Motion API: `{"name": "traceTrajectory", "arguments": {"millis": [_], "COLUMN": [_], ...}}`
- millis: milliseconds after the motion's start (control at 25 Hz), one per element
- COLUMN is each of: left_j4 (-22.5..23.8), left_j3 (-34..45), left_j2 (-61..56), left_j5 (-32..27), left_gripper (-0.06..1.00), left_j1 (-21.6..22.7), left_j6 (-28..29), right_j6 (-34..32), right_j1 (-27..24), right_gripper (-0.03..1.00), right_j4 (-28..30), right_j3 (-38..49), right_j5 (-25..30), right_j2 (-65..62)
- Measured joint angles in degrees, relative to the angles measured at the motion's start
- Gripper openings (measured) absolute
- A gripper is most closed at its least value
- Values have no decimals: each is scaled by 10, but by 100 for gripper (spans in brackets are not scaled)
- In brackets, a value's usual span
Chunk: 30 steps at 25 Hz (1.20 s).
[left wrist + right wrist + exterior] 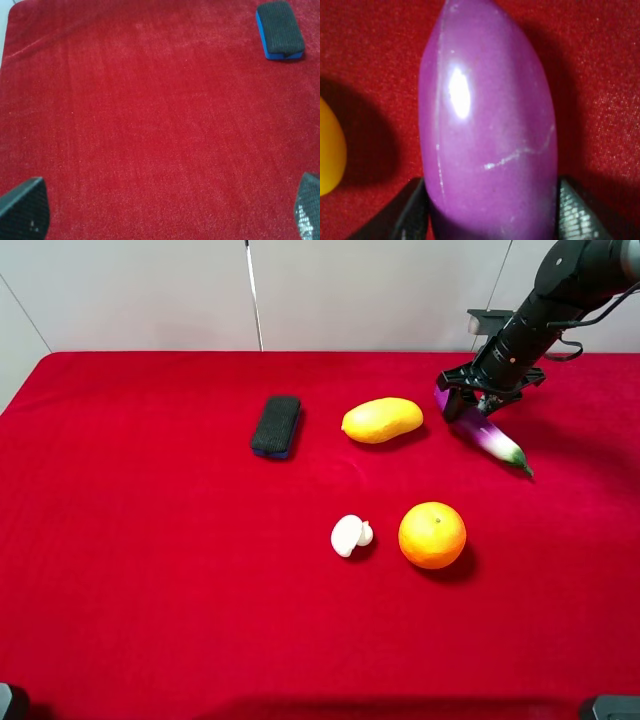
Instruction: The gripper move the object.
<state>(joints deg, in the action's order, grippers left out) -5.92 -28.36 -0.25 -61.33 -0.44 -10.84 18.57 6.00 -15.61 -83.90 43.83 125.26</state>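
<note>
At left, the left hand [160, 215] hangs over the red desk [150, 540], fingers wide apart and holding nothing. Mid-desk lie a black sponge [276, 425] and a yellow mango [382, 419]. At far right, the right hand [468, 400] grips the thick end of the eggplant [492, 437], near the mango.

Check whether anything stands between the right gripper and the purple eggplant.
Nothing visible does. The right gripper is at the eggplant, and in the right wrist view its jaws sit against both sides of the purple end. The mango lies off to one side, apart from the eggplant, not between them.
</note>
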Motion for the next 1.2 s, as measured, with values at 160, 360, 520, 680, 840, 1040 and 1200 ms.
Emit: {"name": "traceTrajectory", "arguments": {"millis": [160, 360, 520, 680, 840, 1040, 1200], "left_j4": [0, 0, 0, 0, 0, 1, 1], "left_j3": [0, 0, 0, 0, 0, 0, 0], "left_j2": [0, 0, 0, 0, 0, 0, 0], "left_j5": [0, 0, 0, 0, 0, 0, 0], "left_gripper": [98, 98, 98, 98, 98, 98, 98], "left_j1": [0, 0, 0, 0, 0, 0, 0], "left_j6": [0, 0, 0, 0, 0, 0, 0], "right_j6": [-1, -1, -1, -1, -3, -3, -3], "right_j1": [0, 0, 0, 0, 0, 0, 0], "right_gripper": [58, 61, 62, 62, 62, 62, 62], "right_j4": [-1, -1, 2, 6, 15, 19, 19], "right_j3": [0, -1, -1, -1, -1, -1, -1], "right_j5": [0, 1, 4, 15, 34, 81, 128], "right_j2": [3, 0, -14, -36, -71, -123, -158]}}
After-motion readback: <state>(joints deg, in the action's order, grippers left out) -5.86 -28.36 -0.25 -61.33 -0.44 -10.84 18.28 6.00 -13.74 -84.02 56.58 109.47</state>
